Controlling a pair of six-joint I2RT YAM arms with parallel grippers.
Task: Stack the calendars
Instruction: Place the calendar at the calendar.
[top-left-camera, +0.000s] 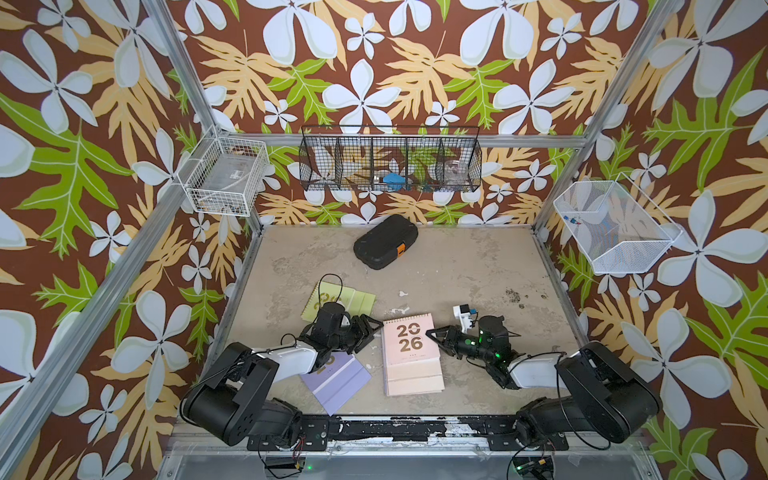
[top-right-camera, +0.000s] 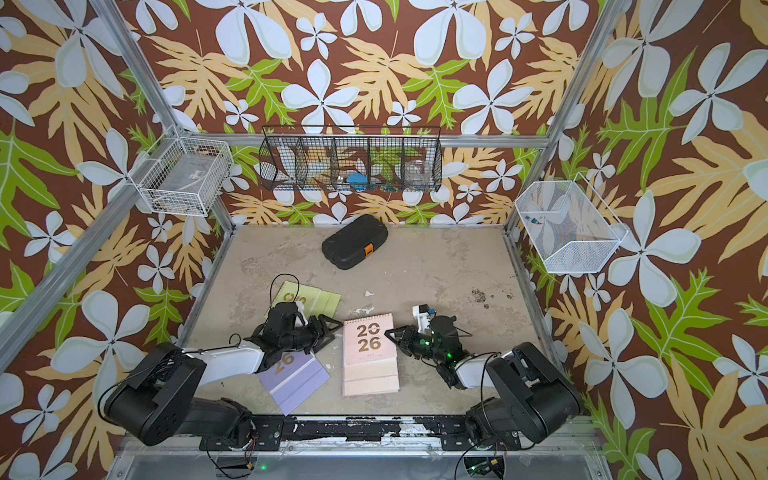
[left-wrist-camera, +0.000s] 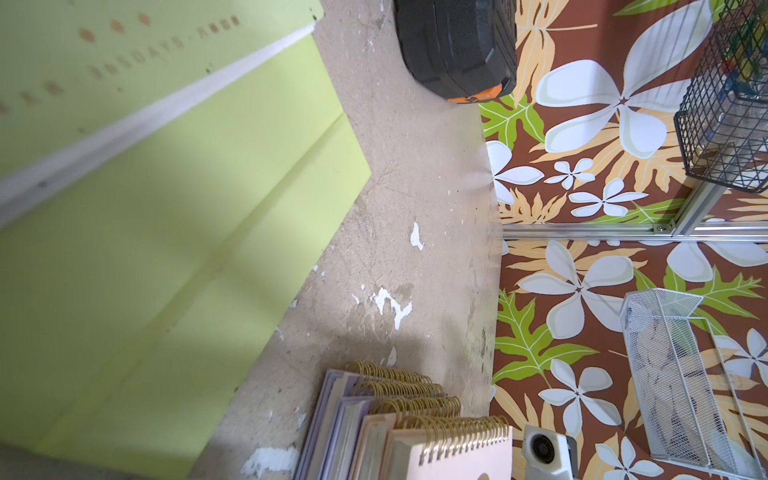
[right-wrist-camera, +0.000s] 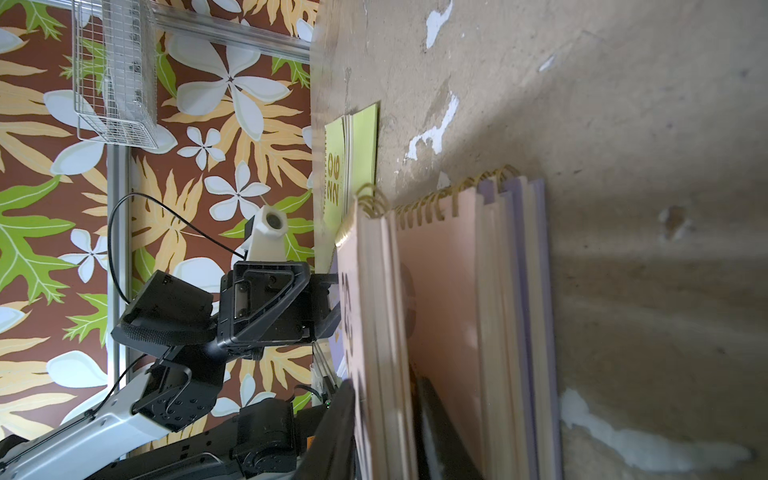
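Observation:
A stack of calendars (top-left-camera: 409, 353) (top-right-camera: 370, 357) lies mid-table, a pale pink "2026" cover on top. The wrist views show lilac ones at the bottom of the stack (left-wrist-camera: 415, 424) (right-wrist-camera: 457, 311). My right gripper (top-left-camera: 434, 334) (right-wrist-camera: 384, 386) straddles the top pink calendar's right edge, open, its fingers just loose of it. My left gripper (top-left-camera: 370, 328) (top-right-camera: 328, 328) hovers open and empty by the stack's left edge. A lime green calendar (top-left-camera: 353, 301) (left-wrist-camera: 187, 208) lies behind the left gripper. A lilac calendar (top-left-camera: 336, 380) (top-right-camera: 297, 382) lies partly under the left arm.
A black rounded case with an orange tab (top-left-camera: 384, 241) (left-wrist-camera: 453, 45) sits near the back wall. A black wire basket (top-left-camera: 390, 160) and two white wire baskets (top-left-camera: 224, 178) (top-left-camera: 611, 226) hang on the walls. A metal rail (top-left-camera: 415, 428) runs along the table's front edge.

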